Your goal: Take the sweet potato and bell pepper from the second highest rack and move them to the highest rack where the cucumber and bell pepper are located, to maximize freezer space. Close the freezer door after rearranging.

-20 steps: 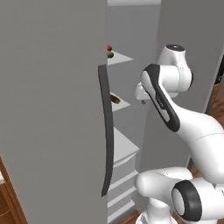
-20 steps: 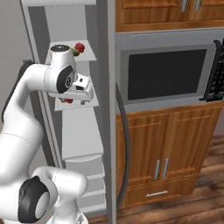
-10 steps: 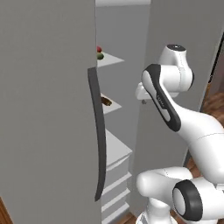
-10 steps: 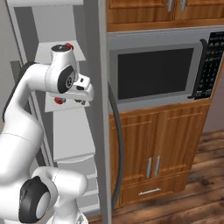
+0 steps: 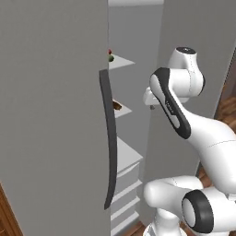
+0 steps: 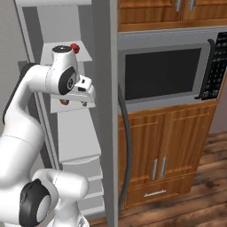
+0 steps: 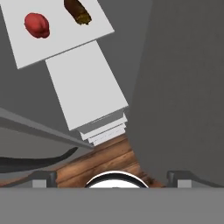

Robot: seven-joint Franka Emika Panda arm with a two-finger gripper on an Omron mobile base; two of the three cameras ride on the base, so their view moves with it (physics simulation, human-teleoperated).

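The freezer (image 5: 138,27) stands open, with its freezer door (image 5: 50,115) swung out to the left and its long dark handle (image 5: 109,138) facing me. On the second highest rack (image 7: 87,33) lie a red bell pepper (image 7: 37,25) and the brown sweet potato (image 7: 78,12), which also shows as a sliver (image 5: 116,106) past the door edge. The highest rack (image 5: 120,61) holds a red pepper (image 6: 74,47) and a green cucumber tip (image 5: 111,58). My gripper (image 7: 113,177) is open and empty, held in front of the shelves, apart from both vegetables.
The other grey door (image 6: 105,111) with a curved dark handle (image 6: 127,146) stands right of the arm. A microwave (image 6: 164,73) sits in wooden cabinets (image 6: 177,146) further right. Pale drawers (image 7: 103,127) fill the freezer's lower part above the wood floor (image 7: 100,159).
The whole picture has shifted sideways in both base views, so the camera has moved. The arm keeps the same pose and the jaws stay open.
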